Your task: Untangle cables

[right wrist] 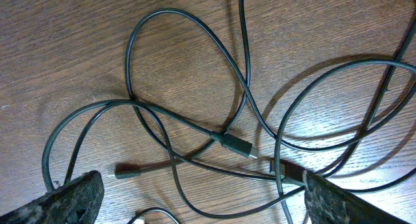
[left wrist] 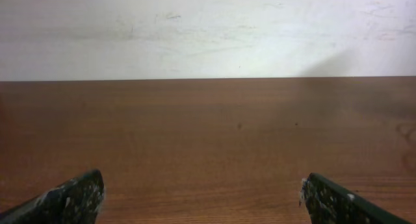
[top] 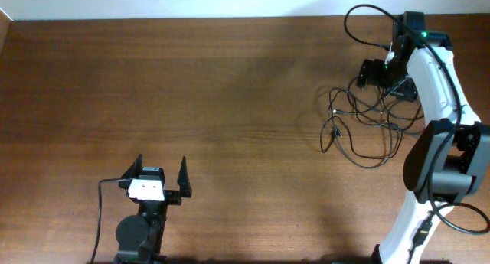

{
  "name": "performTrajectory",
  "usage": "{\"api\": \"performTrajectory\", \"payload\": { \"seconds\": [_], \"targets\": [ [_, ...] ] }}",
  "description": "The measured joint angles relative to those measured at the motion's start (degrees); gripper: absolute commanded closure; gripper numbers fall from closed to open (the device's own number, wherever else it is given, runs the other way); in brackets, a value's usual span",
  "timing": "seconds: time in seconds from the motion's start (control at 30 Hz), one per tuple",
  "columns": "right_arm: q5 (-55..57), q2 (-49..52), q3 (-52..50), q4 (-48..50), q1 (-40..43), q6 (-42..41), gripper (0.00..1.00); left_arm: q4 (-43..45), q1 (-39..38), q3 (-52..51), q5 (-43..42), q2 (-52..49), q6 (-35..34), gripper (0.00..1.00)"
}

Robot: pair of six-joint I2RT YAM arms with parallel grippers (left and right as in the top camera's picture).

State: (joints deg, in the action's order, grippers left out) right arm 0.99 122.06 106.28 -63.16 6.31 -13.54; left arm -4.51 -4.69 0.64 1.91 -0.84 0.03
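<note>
- While both pairs of my fingers stand wide apart and hold nothing, the cables (top: 367, 122) lie in a loose tangle on the far right part of the table (top: 153, 80).
- My right gripper (right wrist: 201, 180) hangs right over that tangle. My left gripper (top: 161, 168) sits well apart at the near left, with only bare wood in front of it.
- I judge these cords to be light and limp. They will drape from wherever I pinch them, and none will hold a shape.
- Several strands cross over one another, so pulling one will probably drag its neighbours along.
- Their jackets look smooth and round, and they are very thin against my pads. I expect a strand to slide unless I close down fully on it.
- My best hold looks like the plug (right wrist: 237, 146) lying between my right fingers, since it is thicker and stiffer than the cord.
- A second choice is the open loop (right wrist: 188, 29) farther out, where a single strand lies clear of the others.
- Plug ends may catch inside loops, so I would draw them out slowly.
</note>
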Motion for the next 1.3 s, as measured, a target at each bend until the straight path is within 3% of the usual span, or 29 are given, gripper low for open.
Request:
{"api": "performTrajectory", "payload": {
  "seconds": [0.4, 0.77, 1.3],
  "targets": [
    [0.00, -1.46, -0.17, -0.02, 0.00, -0.02, 0.02, 0.00, 0.00, 0.00, 0.00, 0.00, 0.00, 0.01],
    [0.02, -38.01, -0.35, -0.02, 0.00, -0.02, 0.02, 0.00, 0.00, 0.00, 0.00, 0.00, 0.00, 0.01],
    [0.02, -64.17, -0.37, -1.07, 0.00, -0.04, 0.01, 0.00, 0.00, 0.00, 0.00, 0.00, 0.00, 0.01]
  ]
}}
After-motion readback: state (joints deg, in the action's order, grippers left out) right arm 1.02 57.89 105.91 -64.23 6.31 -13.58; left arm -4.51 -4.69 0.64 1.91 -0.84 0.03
